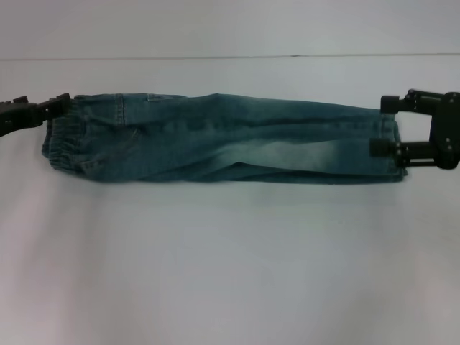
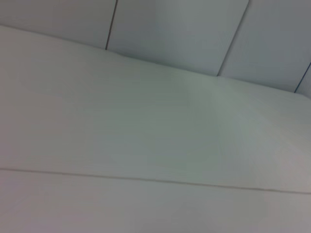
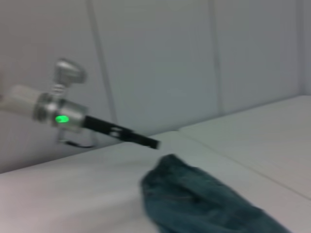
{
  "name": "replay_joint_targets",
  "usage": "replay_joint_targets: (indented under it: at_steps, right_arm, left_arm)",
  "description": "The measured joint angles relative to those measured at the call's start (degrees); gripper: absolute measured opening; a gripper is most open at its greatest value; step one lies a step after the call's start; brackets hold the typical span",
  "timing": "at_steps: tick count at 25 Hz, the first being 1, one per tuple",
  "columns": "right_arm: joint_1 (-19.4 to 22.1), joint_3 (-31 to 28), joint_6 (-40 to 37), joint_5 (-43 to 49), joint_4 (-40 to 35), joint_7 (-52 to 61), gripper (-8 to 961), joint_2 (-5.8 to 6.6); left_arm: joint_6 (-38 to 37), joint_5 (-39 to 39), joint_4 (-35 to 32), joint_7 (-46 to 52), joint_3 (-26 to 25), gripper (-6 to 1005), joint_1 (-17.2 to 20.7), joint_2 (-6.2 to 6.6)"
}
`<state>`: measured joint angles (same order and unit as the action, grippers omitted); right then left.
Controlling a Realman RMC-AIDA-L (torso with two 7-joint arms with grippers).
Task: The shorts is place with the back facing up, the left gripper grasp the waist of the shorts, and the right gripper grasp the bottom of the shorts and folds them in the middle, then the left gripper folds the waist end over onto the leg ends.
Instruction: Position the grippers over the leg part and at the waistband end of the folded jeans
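The blue-green denim shorts (image 1: 223,147) lie as a long narrow strip, folded lengthwise, on the white table (image 1: 230,266). The ruched waist (image 1: 57,141) forms the strip's left end and the flat leg hems (image 1: 389,159) its right end. My left gripper (image 1: 63,102) sits at the far corner of the waist; in the right wrist view the left gripper (image 3: 153,142) hovers just beyond the shorts (image 3: 194,199). My right gripper (image 1: 377,126) stands open at the hems, one finger (image 1: 394,103) at the far edge and one hanging over the cloth. The left wrist view shows only table and wall.
White table surface stretches in front of the shorts and behind them up to a seam line (image 1: 230,57). A pale panelled wall (image 3: 194,58) stands behind the table. Nothing else lies on the table.
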<state>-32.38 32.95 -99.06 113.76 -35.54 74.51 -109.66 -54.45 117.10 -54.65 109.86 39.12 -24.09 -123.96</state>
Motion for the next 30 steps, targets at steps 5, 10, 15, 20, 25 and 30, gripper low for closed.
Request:
replay_joint_targets:
  at_steps: [5, 10, 15, 20, 25, 30]
  right_arm:
    - [0.42, 1.62, 0.58, 0.70, -0.21, -1.64, 891, -0.53]
    - [0.02, 1.93, 3.74, 2.99, -0.35, -1.87, 890, -1.87]
    - [-0.55, 2.26, 5.22, 3.71, -0.88, -1.91, 891, -2.43]
    - [-0.88, 3.09, 7.05, 3.75, -0.91, -1.95, 890, -2.78]
    - [-1.31, 3.99, 9.16, 3.76, -0.92, -2.06, 890, -3.15]
    - [-1.61, 4.12, 9.46, 3.76, -0.94, -2.28, 891, -3.24]
  left_arm:
    - [0.54, 0.92, 1.16, -2.83, 0.00, 929, 0.11, 0.18]
    - [0.47, 5.48, 1.38, -2.25, 0.05, 928, -0.78, 0.40]
    - [-0.46, 11.97, 1.72, 2.01, 0.43, 927, -2.73, 1.13]
    - [-0.71, 18.76, 4.26, 6.46, -0.17, 927, -4.97, 2.58]
    - [-2.00, 21.28, 4.99, 9.87, -1.05, 928, -5.64, 3.08]
    - [-6.73, 23.60, 4.95, 16.82, -4.11, 927, -7.57, 4.50]
